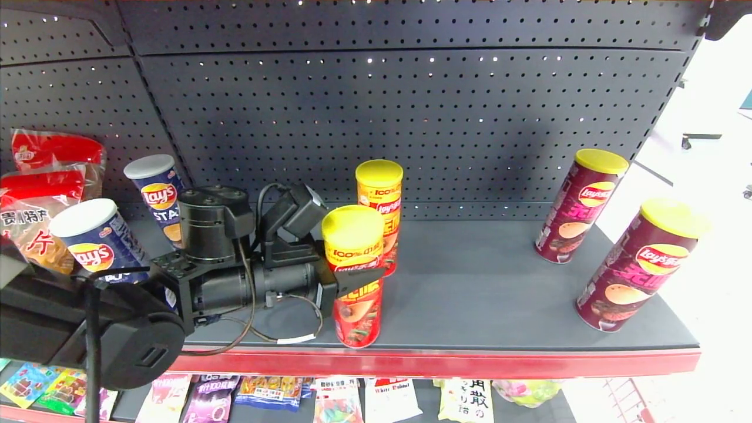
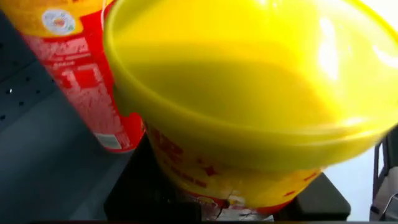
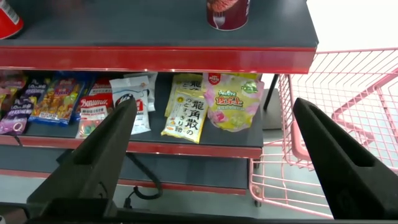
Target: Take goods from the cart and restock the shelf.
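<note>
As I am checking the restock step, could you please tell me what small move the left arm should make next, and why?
Probably nudge the can slightly back and to the right with the left tool, then release. The yellow-lidded can it grips stands upright, its base apparently resting on the shelf, just in front of a matching can, but placement looks not quite finished.

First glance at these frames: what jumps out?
The left tool grips a red chip can with a yellow lid at the shelf's front edge, a matching can right behind it. Two maroon cans stand farther right; the right tool hangs open near a pink cart.
</note>
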